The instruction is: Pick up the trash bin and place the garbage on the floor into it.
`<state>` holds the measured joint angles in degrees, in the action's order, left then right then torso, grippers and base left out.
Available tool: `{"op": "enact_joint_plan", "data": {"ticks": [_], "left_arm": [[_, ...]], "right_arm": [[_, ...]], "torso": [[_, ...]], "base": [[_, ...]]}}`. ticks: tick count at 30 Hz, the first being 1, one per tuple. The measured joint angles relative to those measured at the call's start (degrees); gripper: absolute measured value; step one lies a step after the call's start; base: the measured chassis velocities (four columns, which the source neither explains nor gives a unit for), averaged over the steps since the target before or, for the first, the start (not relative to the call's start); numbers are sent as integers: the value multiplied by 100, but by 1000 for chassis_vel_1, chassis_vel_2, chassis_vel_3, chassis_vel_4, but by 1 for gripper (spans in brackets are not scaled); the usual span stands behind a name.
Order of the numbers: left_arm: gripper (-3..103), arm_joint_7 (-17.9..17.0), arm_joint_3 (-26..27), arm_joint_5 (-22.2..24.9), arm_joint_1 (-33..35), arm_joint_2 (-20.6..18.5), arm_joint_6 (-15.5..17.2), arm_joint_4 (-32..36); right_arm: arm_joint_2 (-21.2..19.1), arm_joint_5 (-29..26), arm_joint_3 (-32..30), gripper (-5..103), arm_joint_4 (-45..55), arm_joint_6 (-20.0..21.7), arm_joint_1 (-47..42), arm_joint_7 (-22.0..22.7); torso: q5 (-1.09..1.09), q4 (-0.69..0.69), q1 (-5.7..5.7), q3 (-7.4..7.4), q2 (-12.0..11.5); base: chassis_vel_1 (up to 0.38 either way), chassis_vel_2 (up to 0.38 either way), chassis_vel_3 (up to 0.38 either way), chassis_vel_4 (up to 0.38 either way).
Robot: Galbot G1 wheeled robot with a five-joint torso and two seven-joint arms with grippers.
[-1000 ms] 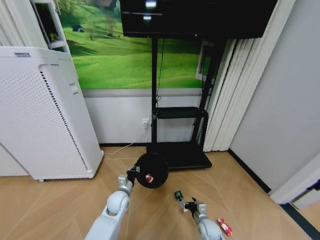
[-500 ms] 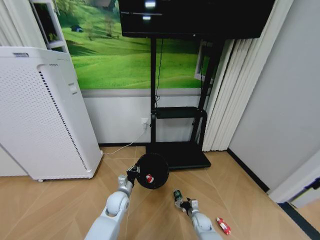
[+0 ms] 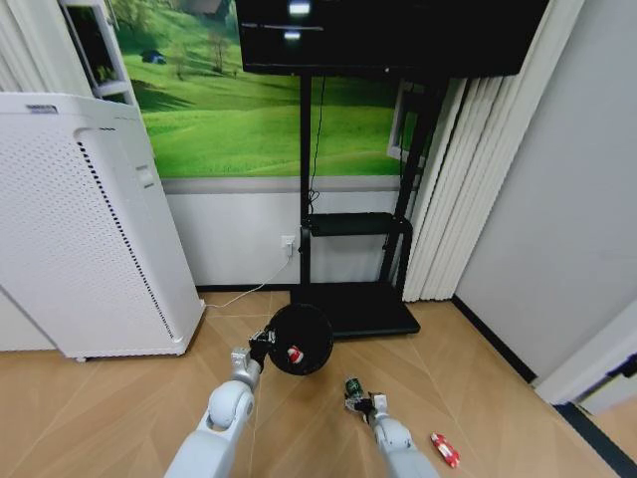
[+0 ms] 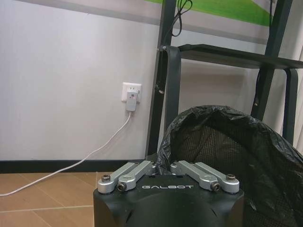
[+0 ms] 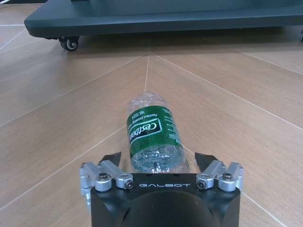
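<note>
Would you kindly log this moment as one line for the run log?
left gripper: shut on trash bin rim | right gripper: open, straddling bottle on floor | scrap: in bin | red bit: on floor

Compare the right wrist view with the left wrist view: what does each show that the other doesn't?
Right wrist only: the right gripper open, fingers either side of the bottle lying on the floor, and a caster.
Left wrist only: the left gripper shut on the rim of the bin, plus a wall socket with a white cable.
Both: the wood floor and parts of the black stand.
</note>
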<state>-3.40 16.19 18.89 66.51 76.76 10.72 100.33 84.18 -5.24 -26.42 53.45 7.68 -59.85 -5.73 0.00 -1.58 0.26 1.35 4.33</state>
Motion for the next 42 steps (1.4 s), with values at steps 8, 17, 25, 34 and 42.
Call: {"op": "enact_joint_plan", "data": {"ticks": [8, 17, 25, 34, 42], "left_arm": [[6, 48, 7, 16, -15, -33, -13, -33], [6, 96, 78, 11, -14, 4, -38, -124], [6, 175, 205, 14, -1, 42, -68, -248], [6, 166, 18, 5, -106, 85, -71, -390], [6, 114, -306, -42, -327, 250, -71, -638]], "right_arm": [[8, -5, -25, 63, 80, -8, -35, 46], [-30, -174, -117, 32, 1001, 114, -406, 401], [-276, -1036, -931, 25, 3316, 526, -1091, 815], [-344, -1940, -866, 25, 5576, 1057, -1550, 949], [-339, -1854, 161, 25, 6391, 1338, -1870, 902]], "torso": [[0, 0, 0, 0, 0], [2, 0, 0, 0, 0], [1, -1, -1, 0, 1], [2, 0, -1, 0, 2], [0, 0, -1, -1, 2]], "base": [[0, 0, 0, 0], [0, 0, 0, 0], [0, 0, 0, 0], [0, 0, 0, 0], [0, 0, 0, 0]]}}
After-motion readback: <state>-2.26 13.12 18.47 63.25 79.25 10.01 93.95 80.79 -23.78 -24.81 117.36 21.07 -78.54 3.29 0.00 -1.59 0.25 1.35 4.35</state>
